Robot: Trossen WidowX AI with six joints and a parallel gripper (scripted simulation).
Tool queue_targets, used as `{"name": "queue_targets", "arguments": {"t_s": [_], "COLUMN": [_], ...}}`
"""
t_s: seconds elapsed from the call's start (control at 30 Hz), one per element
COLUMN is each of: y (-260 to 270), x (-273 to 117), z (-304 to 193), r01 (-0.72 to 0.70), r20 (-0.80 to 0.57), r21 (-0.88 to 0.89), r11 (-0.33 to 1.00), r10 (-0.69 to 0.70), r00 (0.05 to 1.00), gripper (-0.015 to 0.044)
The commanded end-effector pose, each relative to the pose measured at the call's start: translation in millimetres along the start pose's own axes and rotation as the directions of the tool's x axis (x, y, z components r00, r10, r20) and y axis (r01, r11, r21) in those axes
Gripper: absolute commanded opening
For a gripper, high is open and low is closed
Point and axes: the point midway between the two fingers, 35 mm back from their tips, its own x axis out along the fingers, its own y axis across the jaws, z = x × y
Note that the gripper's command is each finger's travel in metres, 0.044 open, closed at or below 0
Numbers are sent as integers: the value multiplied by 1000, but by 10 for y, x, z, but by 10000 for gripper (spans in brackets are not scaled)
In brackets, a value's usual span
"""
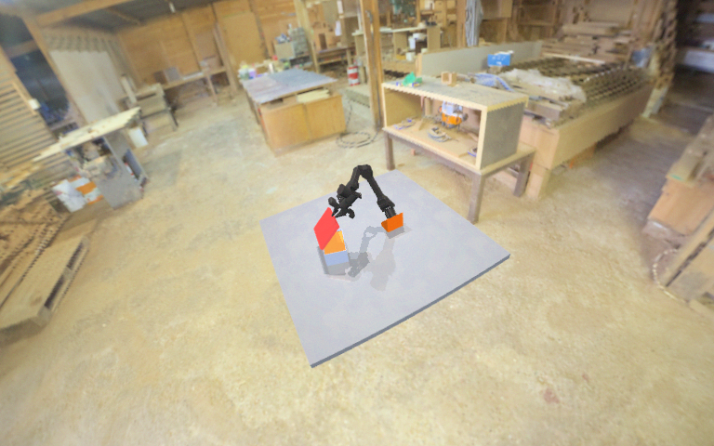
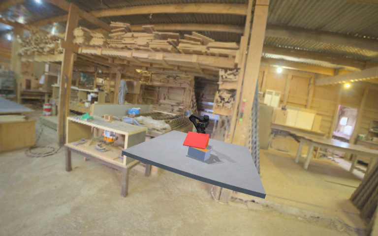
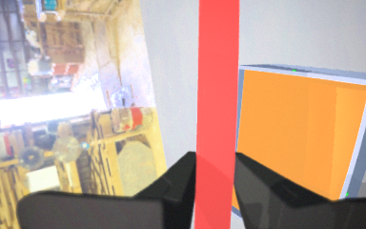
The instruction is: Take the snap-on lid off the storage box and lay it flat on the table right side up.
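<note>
Top view: grey desk (image 1: 421, 268) (image 2: 164, 148) (image 3: 176, 72) is the big piece, a slab with straight edges and square corners. Black arm (image 1: 372, 184) (image 2: 200, 123) stands on it, bent up and over, foot near the far edge, well apart from the near corner. Storage box (image 1: 336, 257) (image 2: 198, 154) (image 3: 291, 134) is on the desk, upright, nearer the left edge in this view than the right corner; a wide stretch of desk lies between it and that right corner, and another between it and the near corner. That's the larger room for moving. The strip on the box's left is narrower. Box walls are blue-grey, inside is orange and visible in the wrist view, so the lid is off its rim. Red lid (image 1: 326, 229) (image 2: 196, 139) (image 3: 217, 95) is up at the box, steeply tilted, overlapping the box's left part in the top view and hiding part of the opening in the exterior view. Can't tell if its low edge touches the rim. Not on the desk, not flat. Orange panel (image 1: 391, 223) is upright at the arm's foot, well apart from the box. Fingers (image 1: 334, 213) are clamped on the lid, one on each face; wrist view has it edge-on, a red strip between the two tips. Exterior view: fingers hidden behind the lid, box a good way in from the near edge.
</note>
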Motion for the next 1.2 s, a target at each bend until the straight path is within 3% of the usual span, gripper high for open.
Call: {"name": "queue_targets", "arguments": {"t_s": [0.0, 1.17], "y": [14, -41], "x": [-32, -83], "z": [87, 776], "r01": [-8, -6], "r20": [-6, -5], "r21": [6, 1], "r11": [1000, 1000], "r10": [8, 7], "r00": [1000, 1000], "gripper": [0, 0]}}
